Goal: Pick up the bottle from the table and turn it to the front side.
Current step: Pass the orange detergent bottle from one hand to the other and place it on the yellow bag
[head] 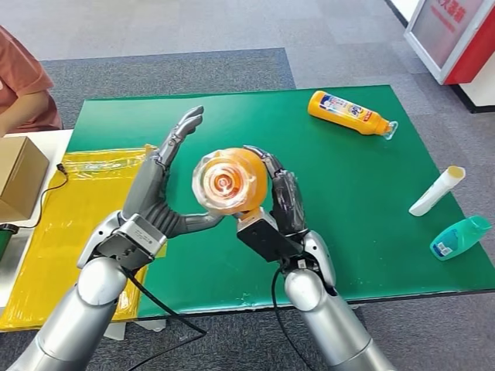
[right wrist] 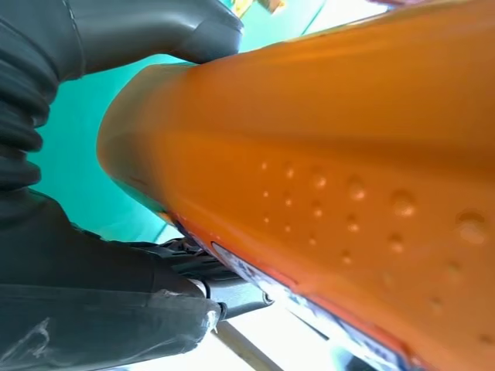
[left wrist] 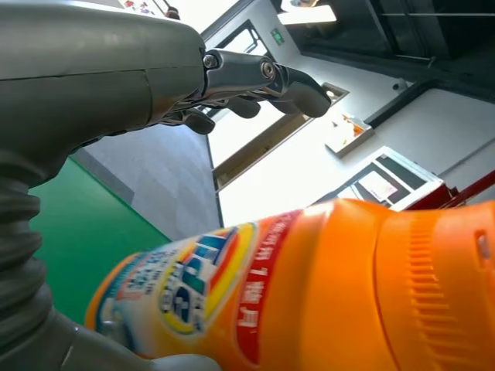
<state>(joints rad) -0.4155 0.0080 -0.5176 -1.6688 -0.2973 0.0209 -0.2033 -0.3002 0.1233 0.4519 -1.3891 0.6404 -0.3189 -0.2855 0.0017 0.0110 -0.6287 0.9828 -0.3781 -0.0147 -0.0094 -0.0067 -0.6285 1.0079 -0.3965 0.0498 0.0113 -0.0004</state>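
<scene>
Both hands up at the orange bottle (head: 229, 182): right hand (head: 274, 205) clamped round it, lifted clear of the green table (head: 350, 201); left hand (head: 160, 197) spread, thumb under it. Pick-up done; turning to the front probably unfinished.

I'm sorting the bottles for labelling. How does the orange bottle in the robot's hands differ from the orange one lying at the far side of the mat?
The held bottle is lifted off the green mat, its cap end facing the head camera; the far bottle lies flat on its side. The right hand grips the held one, the left hand open beside it; nothing touches the far one. Both are orange with colourful labels.
</scene>
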